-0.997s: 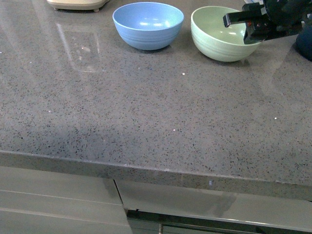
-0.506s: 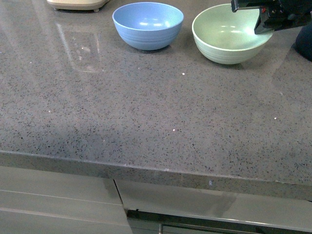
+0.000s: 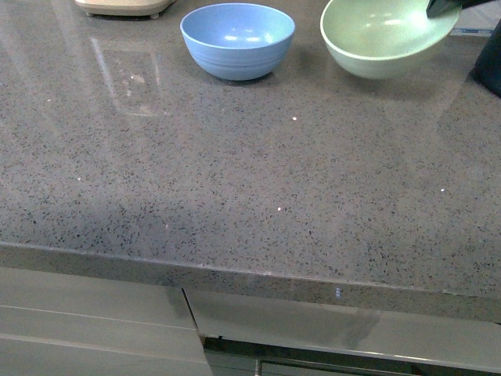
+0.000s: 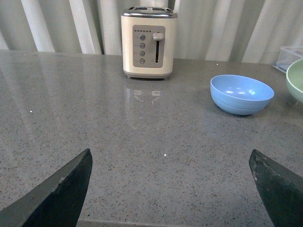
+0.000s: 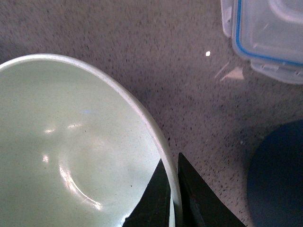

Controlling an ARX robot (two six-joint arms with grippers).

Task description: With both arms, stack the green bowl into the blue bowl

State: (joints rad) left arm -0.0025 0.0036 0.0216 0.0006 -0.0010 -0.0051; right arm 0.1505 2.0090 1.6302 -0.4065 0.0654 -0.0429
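Slippage was the risk: the green bowl (image 3: 383, 35), pinched by its rim in the right tool (image 5: 170, 161), was held tilted above the worktop (image 3: 235, 180) beside the blue bowl (image 3: 237, 39); the left tool (image 4: 169, 156) was spread wide, empty.

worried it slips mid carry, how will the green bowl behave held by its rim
The green bowl looks stiff: its rim holds shape pinched by the right gripper. Probably light, since one edge grip lifts it. Hanging tilted, it could pivot or slip.
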